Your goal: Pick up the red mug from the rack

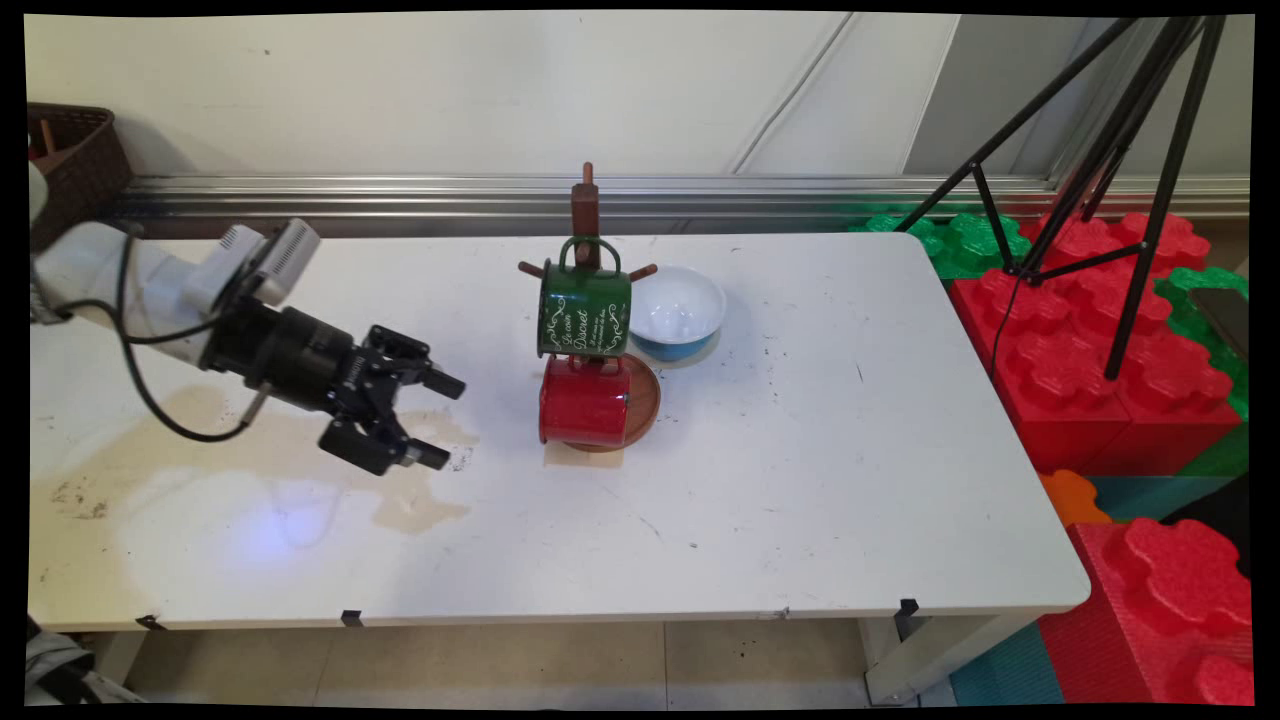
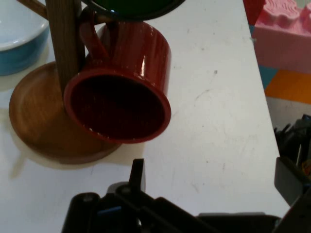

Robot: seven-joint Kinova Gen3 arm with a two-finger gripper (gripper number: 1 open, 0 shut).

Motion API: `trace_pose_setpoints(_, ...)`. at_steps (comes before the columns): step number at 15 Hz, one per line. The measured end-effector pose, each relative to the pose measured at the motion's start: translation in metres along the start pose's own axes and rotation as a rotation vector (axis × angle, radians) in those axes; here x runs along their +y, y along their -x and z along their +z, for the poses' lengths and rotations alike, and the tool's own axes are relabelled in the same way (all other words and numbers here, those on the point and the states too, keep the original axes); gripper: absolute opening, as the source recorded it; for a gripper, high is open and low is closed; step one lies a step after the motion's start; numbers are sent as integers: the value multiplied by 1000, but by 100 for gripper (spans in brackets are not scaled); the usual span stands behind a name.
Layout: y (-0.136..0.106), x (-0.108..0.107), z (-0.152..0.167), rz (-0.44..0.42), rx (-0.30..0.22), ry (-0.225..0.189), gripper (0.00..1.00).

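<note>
A wooden mug tree stands on a round base near the table's middle. A green mug with white lettering hangs on an upper peg. A red mug hangs below it, low over the base. My gripper hovers to the left of the tree, open and holding nothing, pointing at the red mug. In the hand view the red mug shows its dark mouth toward me, beside the tree's post. The green mug's rim sits at the top edge, and my gripper stays short of the mugs.
A blue bowl with a white inside sits just right of the tree. A shadow spreads under the gripper. Red and green foam blocks and a black tripod stand past the table's right edge. A brown basket is far left.
</note>
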Motion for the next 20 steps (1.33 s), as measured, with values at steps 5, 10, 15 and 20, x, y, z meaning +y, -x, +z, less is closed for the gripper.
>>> trace_pose_setpoints(5, 2, 0, 24, -31, 31, -13, 100)
trace_pose_setpoints(10, 2, 1, 45, -57, 57, -22, 100)
trace_pose_setpoints(15, 2, 0, 58, -77, 78, -37, 100)
trace_pose_setpoints(20, -1, -1, 68, -91, 97, -44, 100)
